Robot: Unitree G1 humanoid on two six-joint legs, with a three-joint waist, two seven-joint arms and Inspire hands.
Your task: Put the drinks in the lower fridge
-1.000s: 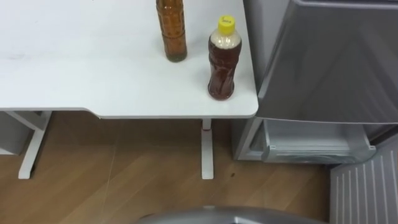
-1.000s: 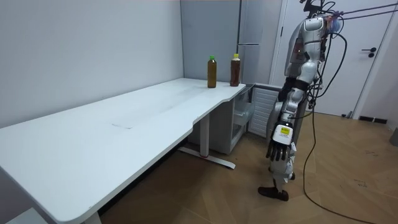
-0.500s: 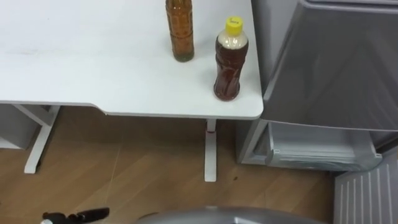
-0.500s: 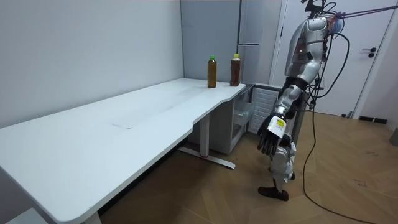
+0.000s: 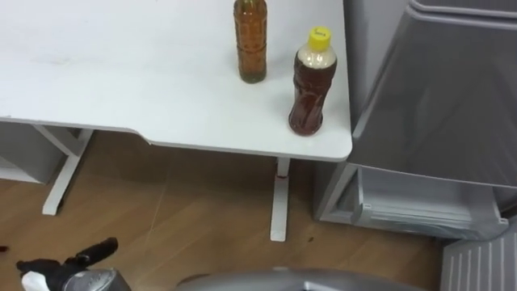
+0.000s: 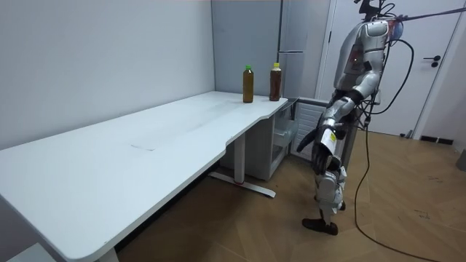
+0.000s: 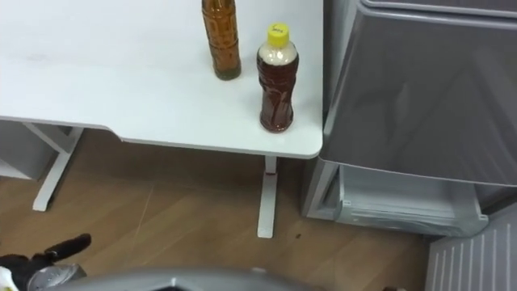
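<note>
Table (image 5: 121, 73): white top on white legs. Its right-hand corner sits just beside the fridge.
Fridge (image 5: 444, 97): grey and tall, standing at the table's right end. The upper door is closed.
Lower compartment (image 5: 420, 206): stands open below the upper door, with a pale drawer front visible inside. A ribbed white panel (image 5: 481, 263) is at the bottom right edge.
Floor (image 5: 186, 210): wood planks. In the room view the robot stands on it just off the table's corner, facing the table end and the fridge.
Tall amber bottle (image 5: 251, 40): upright on the table, long axis vertical, neck up. The top is cut off by the upper edge in the eye views; the room view shows a green cap. It stands a little further back and to the left of the other bottle, not touching it.
Yellow-capped bottle (image 5: 311, 85): upright, long axis vertical, cap up, with a waisted body and dark brown liquid. It is near the table's front right corner, close to the fridge side.
Left hand (image 5: 52, 265): low at the left edge, above the floor and well apart from both bottles. The fingers are loosely extended, one pointing up and to the right. It grasps nothing and touches nothing.
Print: any writing on the bottles is too small to read.
</note>
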